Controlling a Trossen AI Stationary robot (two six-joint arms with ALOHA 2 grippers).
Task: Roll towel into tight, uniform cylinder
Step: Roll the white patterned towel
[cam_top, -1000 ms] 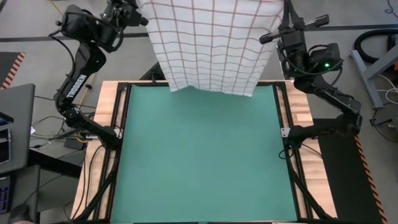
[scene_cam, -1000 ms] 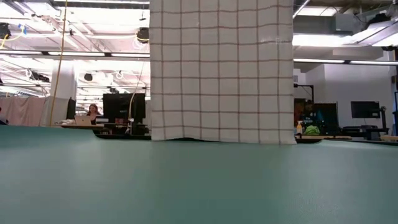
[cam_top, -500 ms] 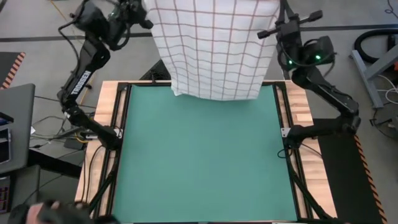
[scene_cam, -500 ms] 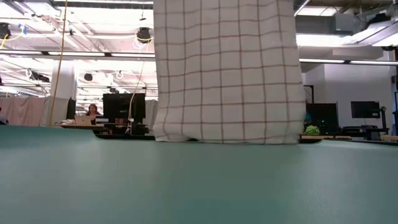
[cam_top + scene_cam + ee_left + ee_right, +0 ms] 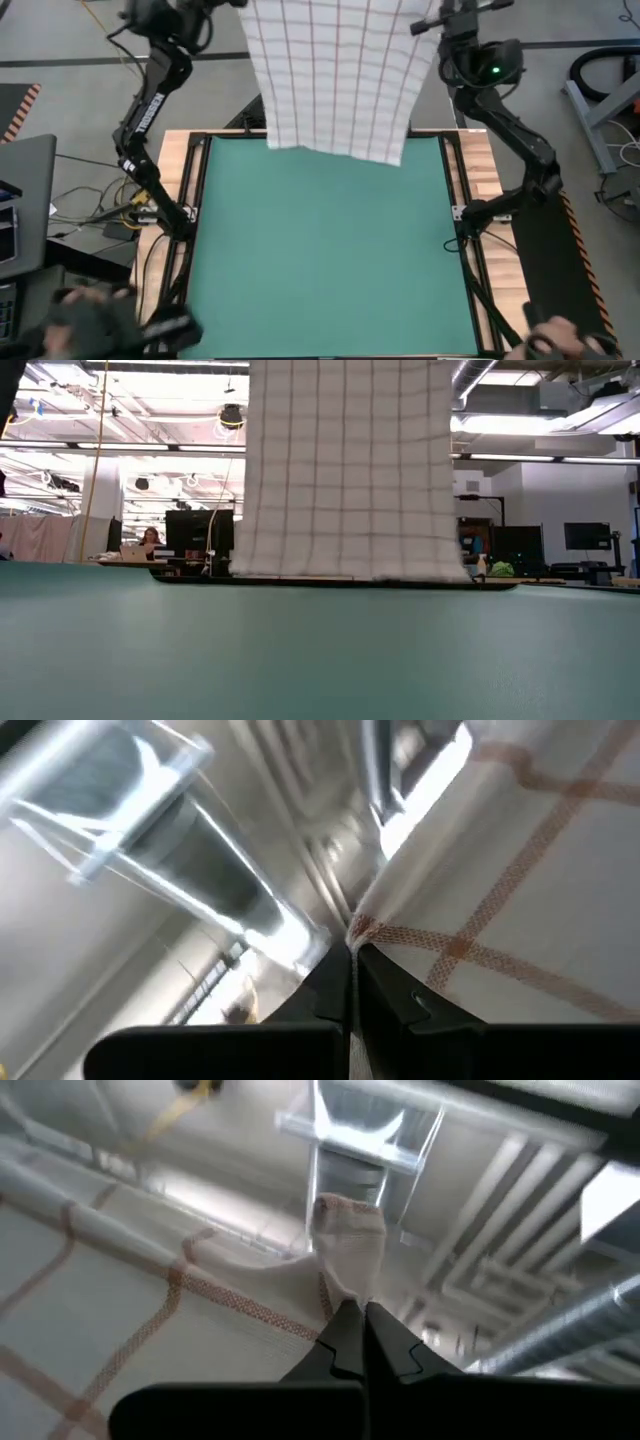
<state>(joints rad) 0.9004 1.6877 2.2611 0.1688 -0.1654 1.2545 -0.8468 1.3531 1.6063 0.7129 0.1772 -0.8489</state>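
- Hanging as a flat vertical sheet over the far edge of the green mat: towel, thin white woven cloth, grid of fine red-brown lines, slight lengthwise ripples.
- Trailing just at mat level in the low view: towel's lower hem, running nearly straight, a little wavy toward one end.
- Pinching one upper corner of the towel: left gripper, dark fingers clenched tip to tip, cloth edge with an orange-brown woven stripe emerging right at the tips.
- Pinching the other upper corner: right gripper, fingers pressed together, a small bunched tuft of cloth sticking up past the tips.
- Reaching high above the tabletop from either side: both dark jointed arms, towel stretched between them.
- Covering most of the wooden tabletop inside a black frame: mat, smooth, matte, rectangular.
- Showing blurred at the near corners in the high view: a person's hands.
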